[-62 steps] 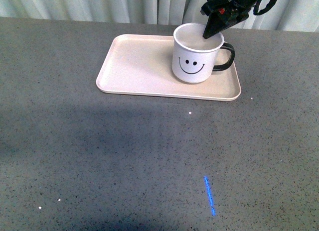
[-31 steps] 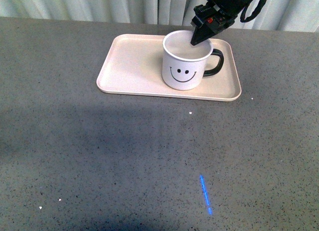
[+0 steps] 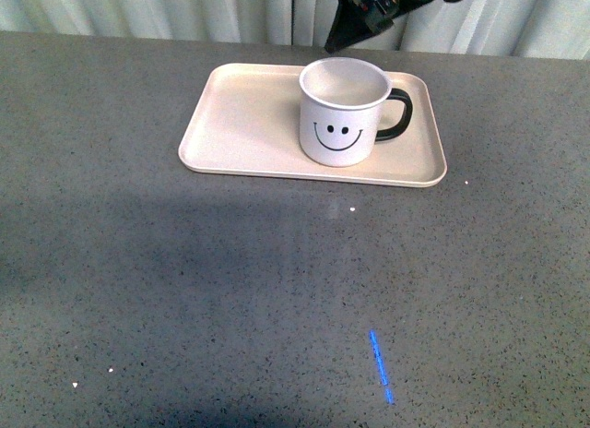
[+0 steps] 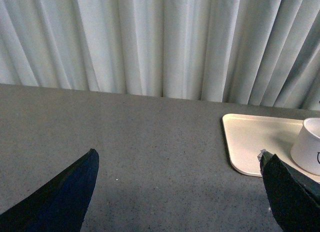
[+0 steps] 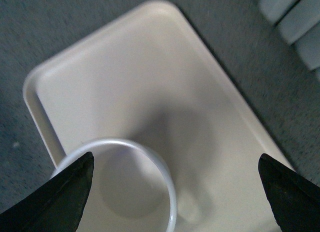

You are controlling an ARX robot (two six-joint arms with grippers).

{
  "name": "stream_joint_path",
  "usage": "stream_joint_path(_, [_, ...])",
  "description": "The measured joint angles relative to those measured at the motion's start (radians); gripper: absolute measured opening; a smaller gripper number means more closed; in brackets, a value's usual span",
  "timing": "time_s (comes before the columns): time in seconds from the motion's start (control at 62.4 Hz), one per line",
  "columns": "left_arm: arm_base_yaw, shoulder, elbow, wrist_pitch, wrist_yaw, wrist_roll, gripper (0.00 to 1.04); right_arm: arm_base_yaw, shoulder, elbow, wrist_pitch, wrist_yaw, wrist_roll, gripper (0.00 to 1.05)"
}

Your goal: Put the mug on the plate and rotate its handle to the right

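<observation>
The white mug [image 3: 341, 114] with a black smiley face stands upright on the right half of the pale pink plate [image 3: 249, 124]. Its black handle [image 3: 396, 114] points right. My right gripper [image 3: 355, 17] is open and empty, above and behind the mug, apart from it. In the right wrist view the mug's rim [image 5: 150, 157] and the plate [image 5: 125, 77] lie below the open gripper [image 5: 175, 189]. In the left wrist view my left gripper [image 4: 177, 179] is open over the grey table, with the plate [image 4: 250, 142] and the mug's side [image 4: 310, 147] beyond one finger.
The grey speckled table [image 3: 230, 290] spreads in front of the plate, with a short blue line [image 3: 380, 365] on it. Pale curtains [image 3: 184, 13] hang behind the table's far edge.
The right gripper has let go of the mug's rim and risen up and back. Over the second the mug shifted left on the plate; in the last half-second it stayed put.
</observation>
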Motion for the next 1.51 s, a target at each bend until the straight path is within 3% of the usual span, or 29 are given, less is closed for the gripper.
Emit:
stream_joint_path(0.064, [0.0,0.0,0.0,0.0,0.0,0.0,0.95,-0.005,-0.103,-0.109,0.061,-0.057,0.018,0.95])
stream_joint_path(0.144, [0.0,0.0,0.0,0.0,0.0,0.0,0.95,-0.004,-0.171,-0.143,0.082,-0.052,0.047,0.95])
stream_joint_path(0.176, [0.0,0.0,0.0,0.0,0.0,0.0,0.95,0.002,-0.217,-0.222,0.226,0.051,0.102,0.91])
stream_joint_path(0.208, [0.0,0.0,0.0,0.0,0.001,0.0,0.95,0.01,-0.283,-0.357,0.465,0.243,0.183,0.84])
stream_joint_path(0.305, [0.0,0.0,0.0,0.0,0.0,0.0,0.95,0.01,-0.406,-0.695,0.991,0.507,0.388,0.68])
stream_joint_path(0.401, [0.0,0.0,0.0,0.0,0.0,0.0,0.95,-0.003,-0.502,-0.98,1.347,0.546,0.496,0.53])
stream_joint_path(0.529, [0.0,0.0,0.0,0.0,0.0,0.0,0.95,-0.022,-0.634,-1.265,1.567,0.539,0.545,0.3])
stream_joint_path(0.69, [0.0,0.0,0.0,0.0,0.0,0.0,0.95,-0.039,-0.766,-1.498,1.65,0.523,0.563,0.01])
stream_joint_path(1.091, [0.0,0.0,0.0,0.0,0.0,0.0,0.95,-0.105,-1.07,-1.873,1.704,0.456,0.567,0.02])
stream_joint_path(1.508, [0.0,0.0,0.0,0.0,0.0,0.0,0.95,-0.106,-1.292,-2.071,1.667,0.454,0.567,0.02])
